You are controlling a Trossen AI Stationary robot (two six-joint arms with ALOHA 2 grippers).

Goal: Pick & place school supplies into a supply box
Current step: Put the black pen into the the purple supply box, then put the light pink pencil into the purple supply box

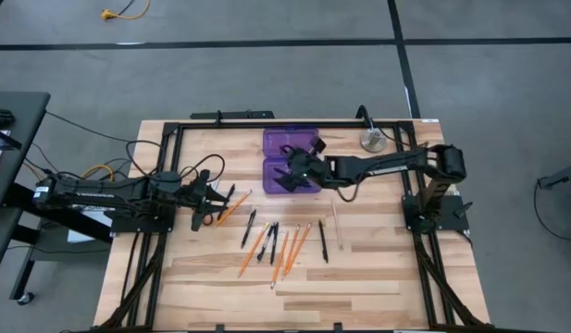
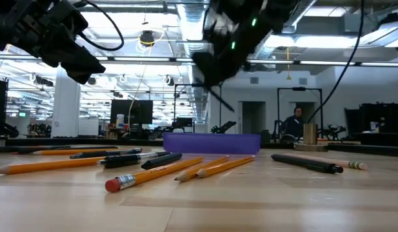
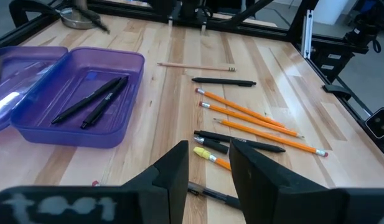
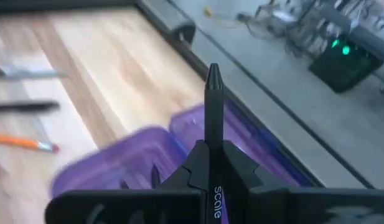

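The purple supply box (image 1: 287,159) lies open at the table's far middle, and two black pens (image 3: 92,101) rest in its near half (image 3: 73,102). My right gripper (image 4: 211,155) hovers over that half (image 1: 294,173), shut on another black pen (image 4: 213,106). My left gripper (image 3: 207,158) is open near the table's left side (image 1: 211,199), above a pen and a pencil end (image 3: 204,153). Several orange pencils (image 1: 283,248), black pens (image 1: 322,240) and a pale pencil (image 1: 338,224) lie flat on the table's middle. My right gripper pinches the black pen between its two fingers; the grip point is hidden by the fingers themselves. The pen's long free part (image 4: 213,93) sticks out beyond the fingertips, along them. In the low view the pen (image 2: 219,100) slants down from the gripper, lifted clear above the box (image 2: 211,142).
A round silver metal object (image 1: 372,141) stands right of the box at the far edge. A black frame (image 1: 174,139) runs around the table top. Bare wood lies along the near edge (image 1: 313,296). A person (image 2: 294,125) sits in the room beyond.
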